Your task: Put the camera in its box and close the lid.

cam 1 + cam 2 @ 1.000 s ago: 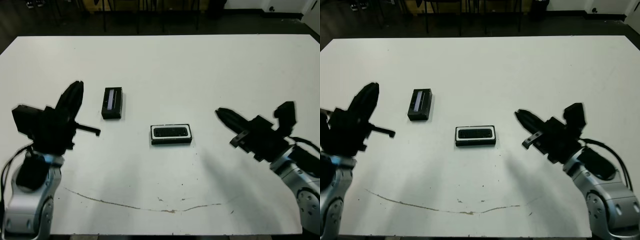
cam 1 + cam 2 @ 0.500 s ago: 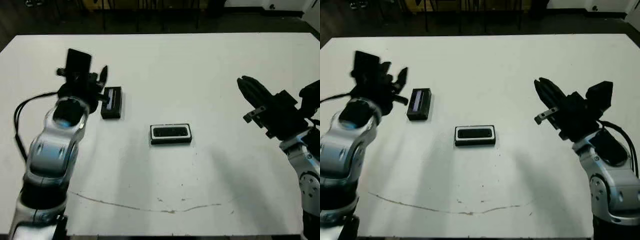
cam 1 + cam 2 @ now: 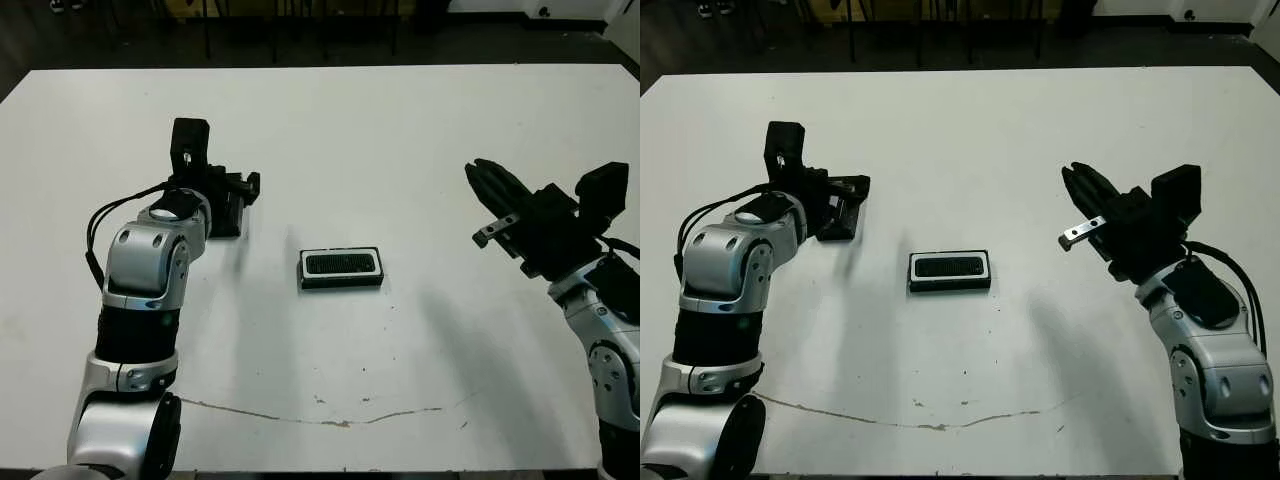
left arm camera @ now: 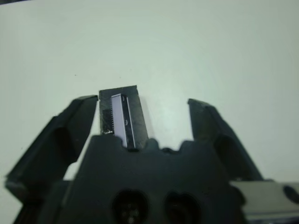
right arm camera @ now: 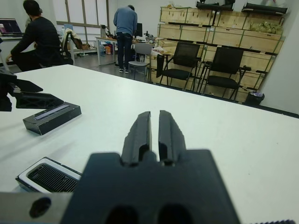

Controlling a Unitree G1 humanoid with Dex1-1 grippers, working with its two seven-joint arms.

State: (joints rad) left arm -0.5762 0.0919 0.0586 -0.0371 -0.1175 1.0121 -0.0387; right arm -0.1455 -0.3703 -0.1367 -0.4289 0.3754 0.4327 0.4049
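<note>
The left gripper [image 4: 140,122] hangs over the lid [image 4: 122,116], jaws spread on either side of it. The camera [image 3: 341,264] lies in the box [image 3: 341,282] mid-surface. The right gripper [image 5: 152,126], jaws pressed together, hovers toward the right edge.

Left end effector [image 4: 140,116] spread wide, right end effector [image 5: 153,126] apparently nearly closed

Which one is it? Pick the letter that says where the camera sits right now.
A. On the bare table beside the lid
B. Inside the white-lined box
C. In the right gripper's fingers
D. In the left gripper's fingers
B: the camera lies inside the box, its white lining framing it on all sides, mid-table and apart from both grippers.
</note>
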